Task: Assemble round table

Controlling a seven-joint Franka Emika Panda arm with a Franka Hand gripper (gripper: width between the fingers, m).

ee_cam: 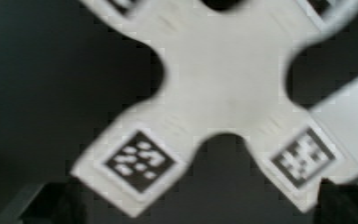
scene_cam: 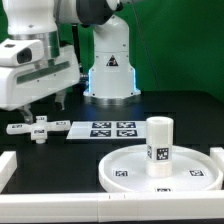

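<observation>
The flat white cross-shaped piece (scene_cam: pixel 40 128) lies on the black table at the exterior view's left, with tags on its arms. My gripper (scene_cam: pixel 42 108) hangs open just above it, holding nothing. In the wrist view the cross-shaped piece (ee_cam: pixel 220 85) fills most of the frame, and the gripper (ee_cam: pixel 202 216) shows only as dark fingertips (ee_cam: pixel 51 207) at the picture's edge, on either side of two tagged arms. The large rimmed round disc (scene_cam: pixel 130 170) lies at the front right. The short cylindrical post (scene_cam: pixel 160 142) stands upright on its middle.
The marker board (scene_cam: pixel 110 128) lies flat right beside the cross-shaped piece, toward the exterior view's right. White straight rails (scene_cam: pixel 6 165) edge the black surface at the left, the front and the right. The arm's white base (scene_cam: pixel 108 70) stands behind the board.
</observation>
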